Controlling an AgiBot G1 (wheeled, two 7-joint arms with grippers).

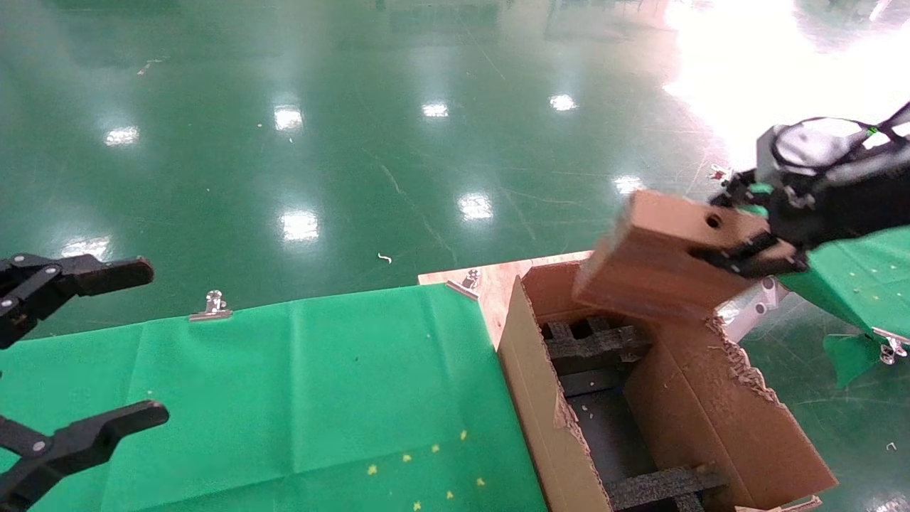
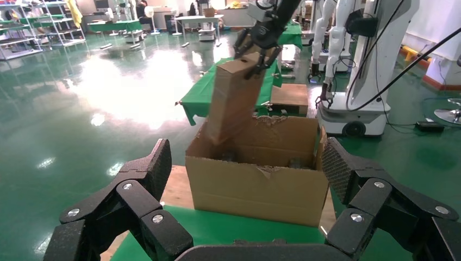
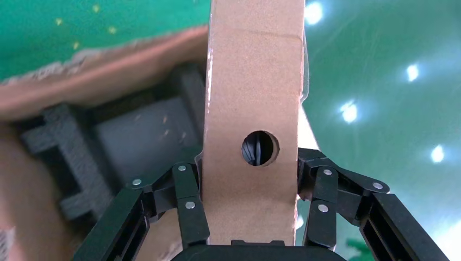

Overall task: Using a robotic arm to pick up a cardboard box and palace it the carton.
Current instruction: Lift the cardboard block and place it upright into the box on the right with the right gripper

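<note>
**Brown box held over the carton**

Green cloth covers the table on the left of the head view, pinned at its far edge by a metal clip. Over its near left corner hangs the left gripper, parked, its black fingers spread wide with nothing between them.

Just right of the cloth stands the carton, open at the top, its flaps ragged, with black foam set inside. It rests on a pale wooden board that shows at the far corner.

Above the carton's far end is the box, tilted, its lower end dipping toward the opening; whether it touches the rim cannot be told. A round hole shows in its upper face.

The right gripper comes in from the right and clamps the box's upper end, one finger on each broad side, as the right wrist view shows.

More green cloth lies at the far right.
</note>
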